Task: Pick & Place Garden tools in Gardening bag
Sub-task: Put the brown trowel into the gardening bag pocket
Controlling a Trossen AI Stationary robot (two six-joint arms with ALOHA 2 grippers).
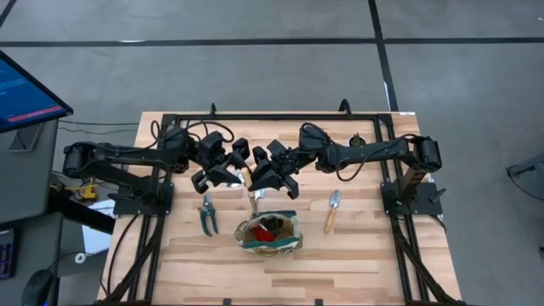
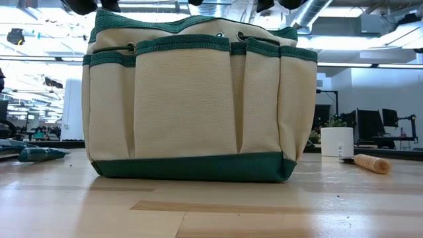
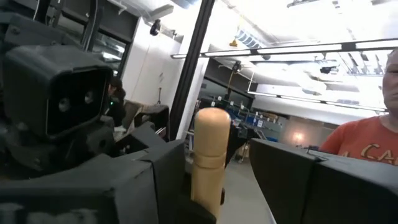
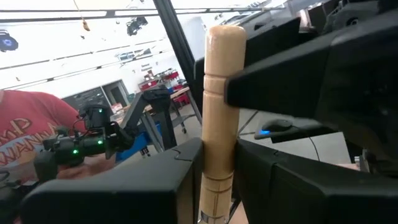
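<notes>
A wooden-handled tool (image 1: 253,201) stands upright above the olive-and-tan gardening bag (image 1: 268,234), which rests on its base near the table's near edge. My right gripper (image 4: 219,180) is shut on the tool's handle. My left gripper (image 3: 217,180) is open, with its fingers on either side of the handle's upper end (image 3: 210,143). The two grippers meet over the table's middle (image 1: 251,176). Green-handled shears (image 1: 207,214) lie left of the bag. A trowel (image 1: 331,211) lies right of it. My right gripper pinches the wooden handle (image 4: 217,155) between its two fingers, below its rounded top end. The fingers are level, come from the table's right and lie across the handle. The tool is upright and lifted clear, its metal end over the bag. My left gripper has the handle close against one finger (image 3: 149,180), with a gap at the other; I cannot tell whether it touches.
The bag (image 2: 192,99) fills the low view, with the shears (image 2: 39,153) to its left and the trowel's handle (image 2: 371,163) and a small white pot (image 2: 337,141) to its right. A person in an orange shirt (image 3: 373,143) is beyond the table.
</notes>
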